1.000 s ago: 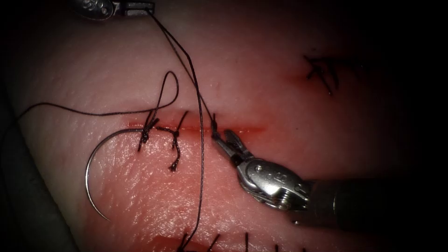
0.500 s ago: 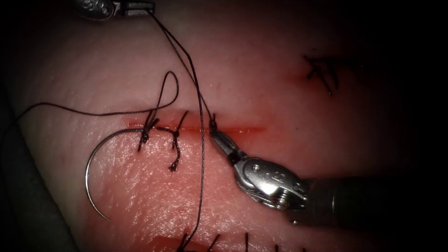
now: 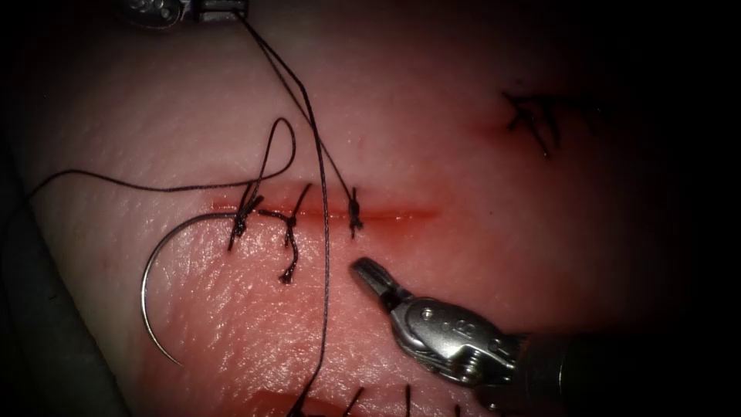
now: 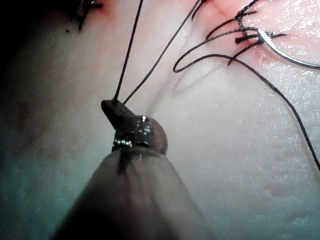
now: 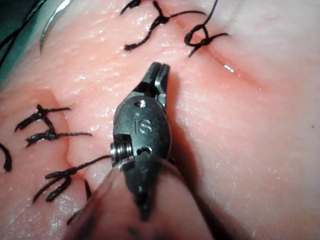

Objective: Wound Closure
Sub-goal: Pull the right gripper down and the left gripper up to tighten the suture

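Lit brightly at the centre, fading to deep black shadow [image 3: 679,232] toward the edges. Beyond the left margin, a dim grey-green surface [image 3: 46,340].

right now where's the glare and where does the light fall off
Endoscope view: light pools on the tissue around the cut, edges dark; the right tool glints. Left wrist view: a highlight on the left tool holding thread.

Dim endoscope view, dark vignetted edges; wrist views brighter
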